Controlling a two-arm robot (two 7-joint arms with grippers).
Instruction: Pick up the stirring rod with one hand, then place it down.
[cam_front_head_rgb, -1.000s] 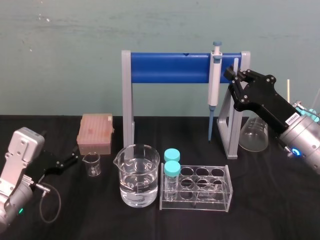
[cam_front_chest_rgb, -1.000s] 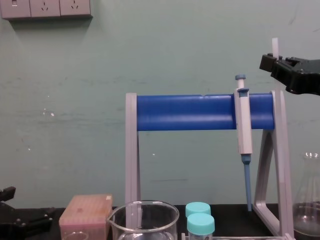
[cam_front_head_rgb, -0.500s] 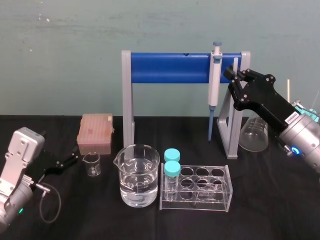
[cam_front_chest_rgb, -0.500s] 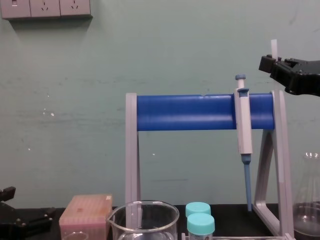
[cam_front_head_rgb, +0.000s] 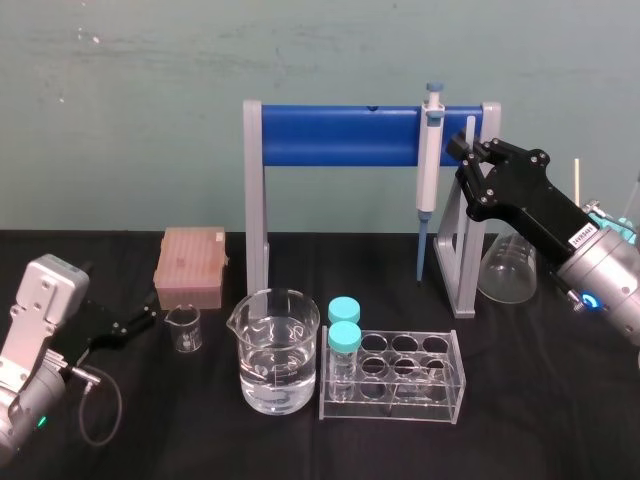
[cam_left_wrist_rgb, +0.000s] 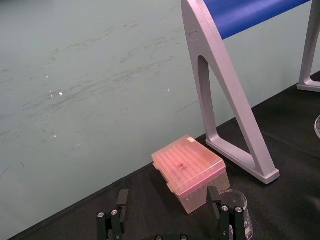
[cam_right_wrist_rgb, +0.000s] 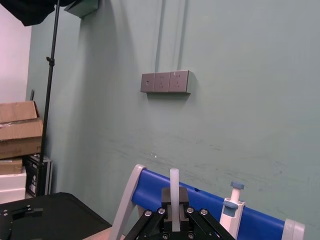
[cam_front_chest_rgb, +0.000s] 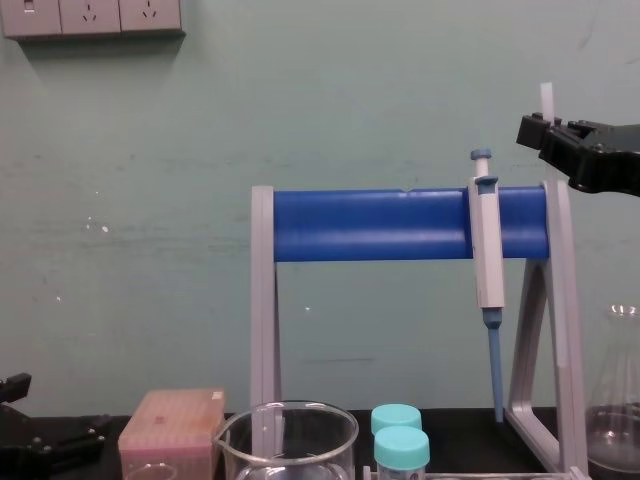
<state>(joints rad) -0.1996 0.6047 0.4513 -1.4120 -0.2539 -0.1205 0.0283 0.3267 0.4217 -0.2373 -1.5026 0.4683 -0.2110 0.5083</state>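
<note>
First, the head view: the right gripper is raised beside the right upright of the pipette stand, level with its blue bar. Its fingers are clamped on the stirring rod, which stands upright, its whitish top showing just above the fingertips. The pipette hangs on the bar just beside the gripper, apart from it. A flask sits on the black table under the arm. The left gripper lies low on the table at the left, near a small beaker and a pink tip box.

From the left wrist, the left gripper has its fingers spread apart with nothing between them. The tip box and the stand's foot lie ahead of it.

From the right wrist, the stirring rod runs straight up between the closed fingers of the right gripper and stands clear above them. The blue bar of the stand and the head of the pipette are behind it.

In the chest view, the right gripper comes in at the upper right, just above the top of the stand. The stirring rod pokes upright out of its tips. The left gripper rests at the lower left, beside the tip box.
</note>
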